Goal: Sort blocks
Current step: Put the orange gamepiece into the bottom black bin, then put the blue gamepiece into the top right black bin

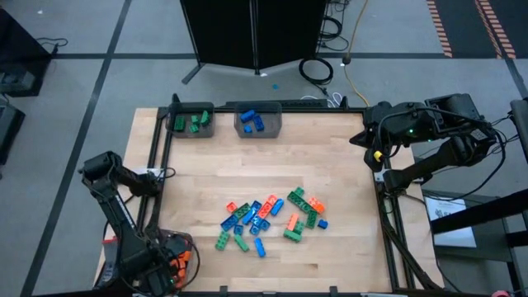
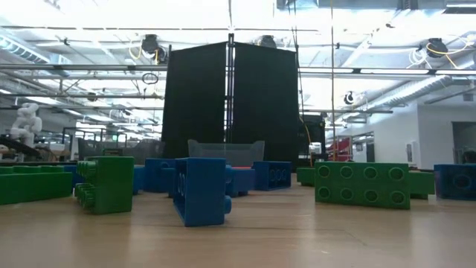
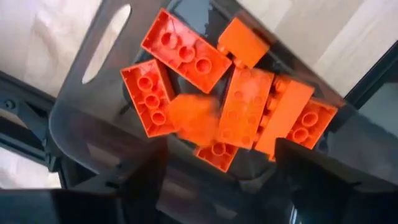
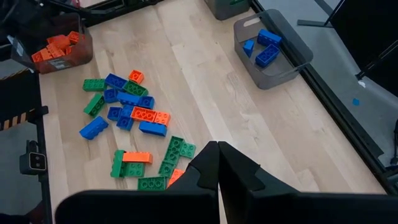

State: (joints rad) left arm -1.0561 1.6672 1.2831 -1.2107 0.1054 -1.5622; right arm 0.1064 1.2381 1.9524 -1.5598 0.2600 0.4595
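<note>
Left end effector hangs open over the translucent grey bin of orange studded bricks at the worktop's 7 o'clock corner. The mixed pile of plastic blocks lies toward its 2 o'clock (closer than to the right end effector, parked shut at 3).

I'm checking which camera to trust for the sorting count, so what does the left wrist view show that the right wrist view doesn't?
Only the left wrist view looks straight down into the orange bin, showing its orange blocks close up between the left gripper's open fingers.

Only the right wrist view shows the unsorted pile on the table, the blue bin with blue blocks, and the shut right gripper.

Both share the orange bin with its orange blocks, small and distant in the right wrist view.
</note>
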